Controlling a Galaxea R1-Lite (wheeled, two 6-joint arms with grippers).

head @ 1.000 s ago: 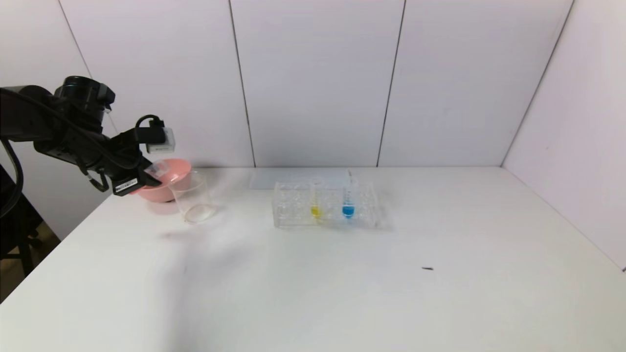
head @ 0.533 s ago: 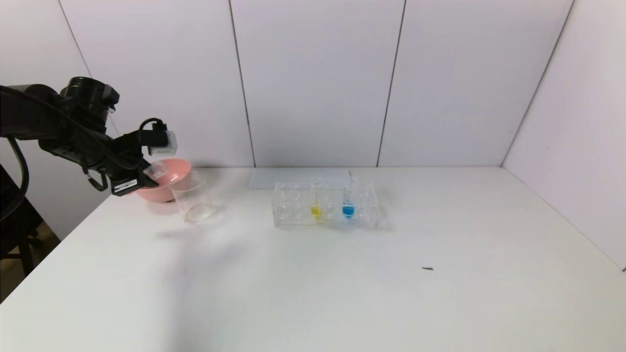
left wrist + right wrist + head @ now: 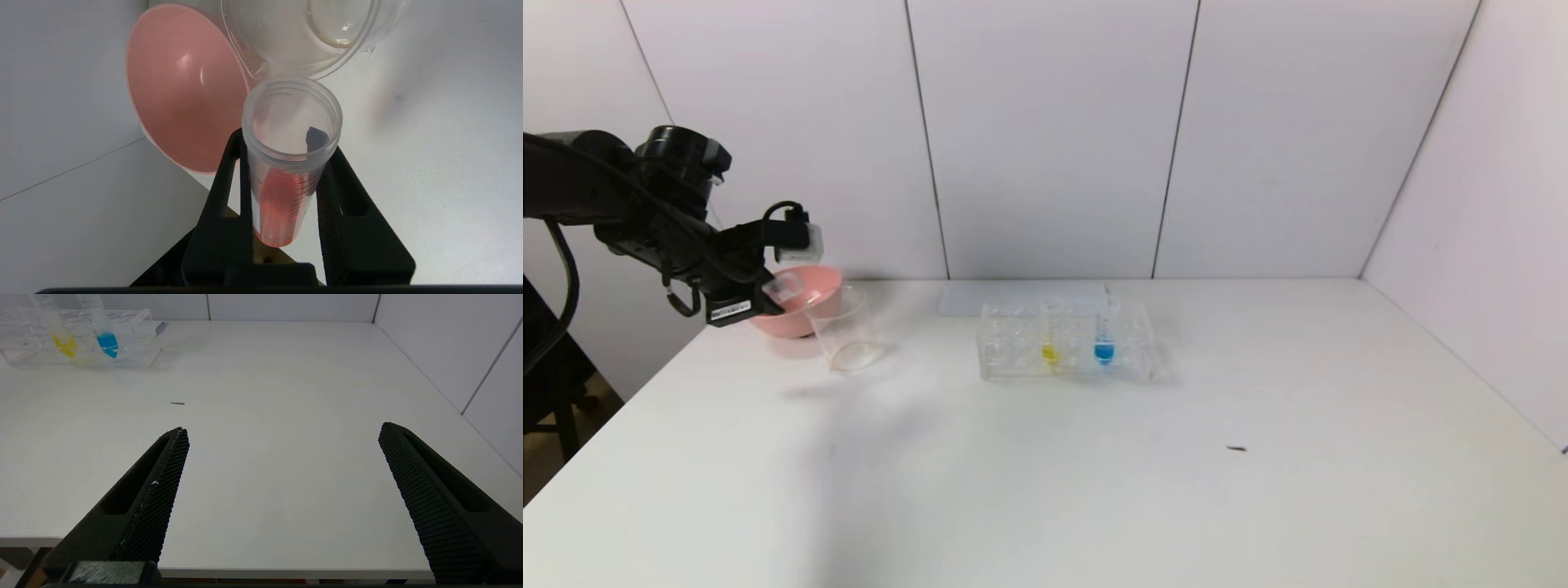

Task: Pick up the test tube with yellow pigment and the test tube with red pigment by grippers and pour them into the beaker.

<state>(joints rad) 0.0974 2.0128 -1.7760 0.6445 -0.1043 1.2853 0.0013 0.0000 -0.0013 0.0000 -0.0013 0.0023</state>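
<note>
At the far left of the white table (image 3: 1094, 490), the black left gripper (image 3: 286, 141) is hanging in the air beside the shallow pink plastic bowl (image 3: 810, 287), its two narrow fingers (image 3: 229, 163) clamping tight on the clear, graduated test tube with red pigment (image 3: 286, 163). That tube is lying tilted, its open threaded mouth pointing toward the small clear straight-sided beaker (image 3: 844, 328), and the red-orange liquid is pooling along its lower wall and tip without reaching the mouth. The bowl is showing nothing inside it. The beaker is standing upright just beside the bowl, touching or nearly touching it, and is holding no more than a faint pale film on its bottom. Farther right, near the middle of the table, the clear rectangular plastic tube rack (image 3: 1013, 359) is carrying two upright tubes: the slim clear test tube with yellow pigment (image 3: 1050, 335), with a little yellow liquid at its tip, and next to it a slim clear tube with blue liquid (image 3: 1104, 331) at its tip. Well apart on the right, low at the near table edge, the black right gripper (image 3: 282, 433) is idling with its textured fingers spread wide, gripping nothing.
</note>
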